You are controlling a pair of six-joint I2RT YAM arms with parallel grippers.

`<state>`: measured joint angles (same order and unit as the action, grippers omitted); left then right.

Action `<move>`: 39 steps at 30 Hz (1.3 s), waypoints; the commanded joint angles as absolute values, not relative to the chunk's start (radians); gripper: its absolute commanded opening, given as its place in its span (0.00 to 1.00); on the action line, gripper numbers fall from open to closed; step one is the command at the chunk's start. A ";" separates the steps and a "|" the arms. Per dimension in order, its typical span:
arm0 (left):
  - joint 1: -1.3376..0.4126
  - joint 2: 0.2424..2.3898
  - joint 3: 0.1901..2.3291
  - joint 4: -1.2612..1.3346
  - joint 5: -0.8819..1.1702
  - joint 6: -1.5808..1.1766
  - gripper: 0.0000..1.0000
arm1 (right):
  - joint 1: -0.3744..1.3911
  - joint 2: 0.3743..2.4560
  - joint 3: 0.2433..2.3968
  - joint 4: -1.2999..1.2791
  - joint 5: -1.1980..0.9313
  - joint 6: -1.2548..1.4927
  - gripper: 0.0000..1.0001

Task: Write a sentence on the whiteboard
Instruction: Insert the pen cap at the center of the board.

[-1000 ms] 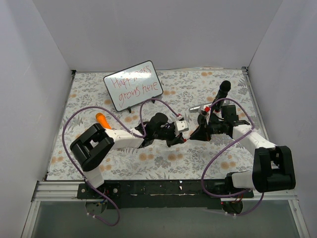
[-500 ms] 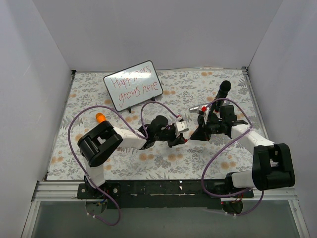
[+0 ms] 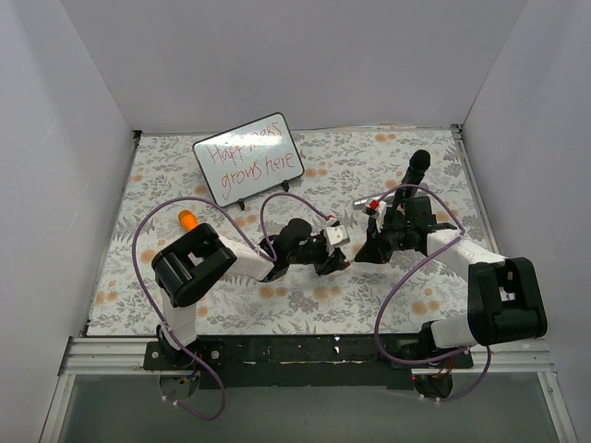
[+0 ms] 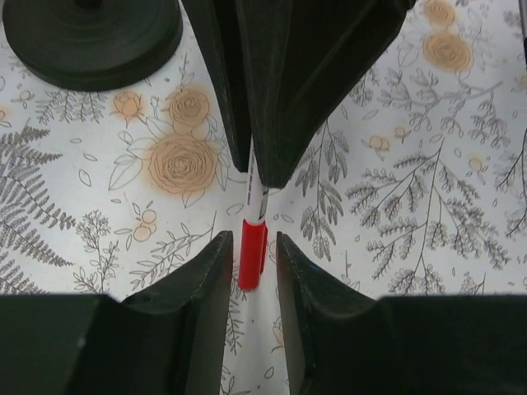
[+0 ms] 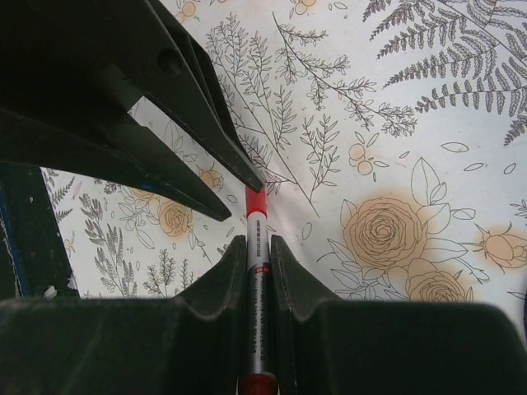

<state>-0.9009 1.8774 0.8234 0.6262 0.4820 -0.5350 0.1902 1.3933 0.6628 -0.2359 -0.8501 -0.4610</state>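
Note:
The whiteboard [image 3: 247,159] leans on its stand at the back left, and the sentence [image 3: 246,155] runs across it in red in two lines. At mid-table the two grippers meet tip to tip. My right gripper [image 5: 258,247] is shut on a red-capped marker [image 5: 258,276], gripping its white barrel. The marker's red cap [image 4: 253,253] lies between the fingers of my left gripper [image 4: 253,247], which is open, with a thin gap on each side of the cap. In the top view the left gripper [image 3: 343,261] and the right gripper [image 3: 365,251] sit close together.
A black upright cylinder [image 3: 417,164] stands at the back right, behind the right arm. An orange object [image 3: 187,220] lies behind the left arm. A black round base [image 4: 90,37] shows near the grippers. White walls close three sides of the floral mat [image 3: 314,295].
My left gripper's jaws have parted from the red cap they were shut on. The left arm's elbow has shifted slightly right. The right gripper still holds the marker.

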 commanded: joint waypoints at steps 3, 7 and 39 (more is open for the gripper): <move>-0.902 1.821 0.786 0.745 0.480 -0.558 0.38 | 0.192 1.405 0.666 -0.241 -0.764 -0.468 0.01; -0.902 1.798 0.755 0.738 0.479 -0.545 0.48 | 0.198 1.405 0.667 -0.247 -0.756 -0.479 0.01; -0.845 2.019 0.911 0.587 0.683 -0.517 0.00 | 0.232 1.371 0.676 -0.308 -0.799 -0.594 0.01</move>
